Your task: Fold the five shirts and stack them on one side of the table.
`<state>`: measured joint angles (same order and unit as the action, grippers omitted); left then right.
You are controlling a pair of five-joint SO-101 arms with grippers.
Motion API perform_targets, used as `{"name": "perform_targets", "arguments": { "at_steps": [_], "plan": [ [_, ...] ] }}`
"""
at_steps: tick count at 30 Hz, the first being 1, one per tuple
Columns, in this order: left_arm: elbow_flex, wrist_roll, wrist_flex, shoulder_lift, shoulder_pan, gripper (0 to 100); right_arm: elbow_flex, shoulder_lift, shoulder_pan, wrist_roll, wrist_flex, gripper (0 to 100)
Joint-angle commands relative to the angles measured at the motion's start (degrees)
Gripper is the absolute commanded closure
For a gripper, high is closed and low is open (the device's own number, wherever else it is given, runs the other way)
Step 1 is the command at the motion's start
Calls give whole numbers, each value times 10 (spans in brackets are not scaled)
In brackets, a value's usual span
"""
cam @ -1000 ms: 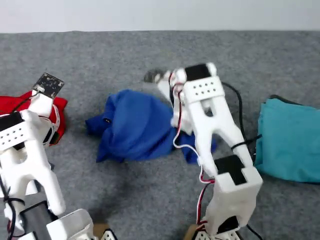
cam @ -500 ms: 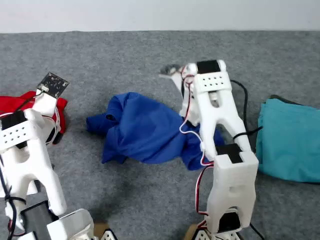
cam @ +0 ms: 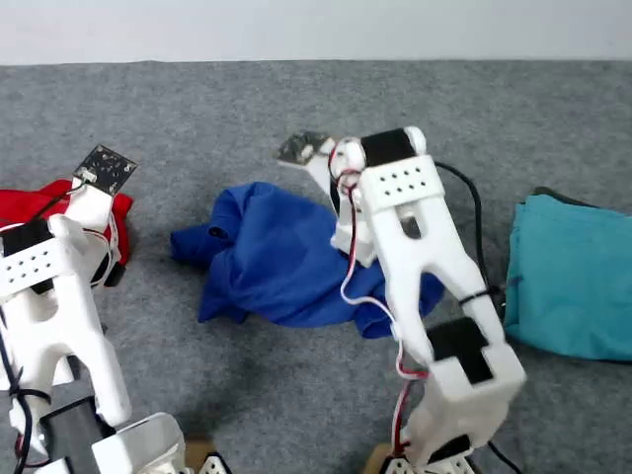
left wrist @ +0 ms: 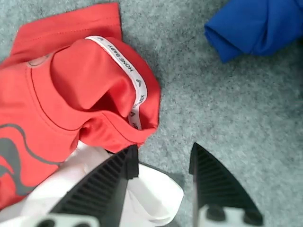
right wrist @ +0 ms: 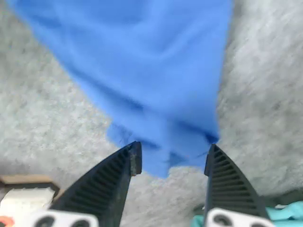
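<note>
Roughly mid-table, the crumpled blue cotton shirt (cam: pixel 276 267) lies in a bunched heap on the grey felt-like table cover (cam: pixel 197 109). The white right arm (cam: pixel 415 227) stands over the heap's right part and hides that edge in the high view. In the right wrist view the right gripper (right wrist: pixel 173 158) has its black ribbed jaws set wide apart. They point down at the blue shirt (right wrist: pixel 142 71), and a loose hem of the fabric hangs between the tips. The jaws are not closed on the fabric, so nothing is gripped. A sliver of teal cloth (right wrist: pixel 296 209) shows at that view's corner.

The folded teal shirt (cam: pixel 573 286) sits at the table's right side, apart from the blue one. The rumpled red shirt with white neck tape (cam: pixel 25 207) is at the far left edge, partly behind the white left arm (cam: pixel 59 296). In the left wrist view the left gripper (left wrist: pixel 163 161) is also spread open and holds nothing. Its gap is over bare grey cover, just beside the red shirt's (left wrist: pixel 71 90) collar fold. A piece of white fabric (left wrist: pixel 151 191) lies under the red shirt's edge, by one jaw. A corner of the blue shirt (left wrist: pixel 255 23) shows farther off, well clear of the red one.
</note>
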<state>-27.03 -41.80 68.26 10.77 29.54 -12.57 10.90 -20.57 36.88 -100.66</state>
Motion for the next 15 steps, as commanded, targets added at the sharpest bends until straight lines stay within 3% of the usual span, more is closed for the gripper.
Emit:
{"name": "perform_targets", "arguments": {
  "at_steps": [1, 7, 15],
  "plan": [
    [22, 3, 3, 9, -2, 819, 69, -75, -15, -6, -24, 783],
    [19, 3, 3, 9, -4, 819, 127, -64, -58, -8, 15, 783],
    [19, 3, 4, 9, -2, 819, 116, 86, -44, -6, 108, 789]
  ]
}}
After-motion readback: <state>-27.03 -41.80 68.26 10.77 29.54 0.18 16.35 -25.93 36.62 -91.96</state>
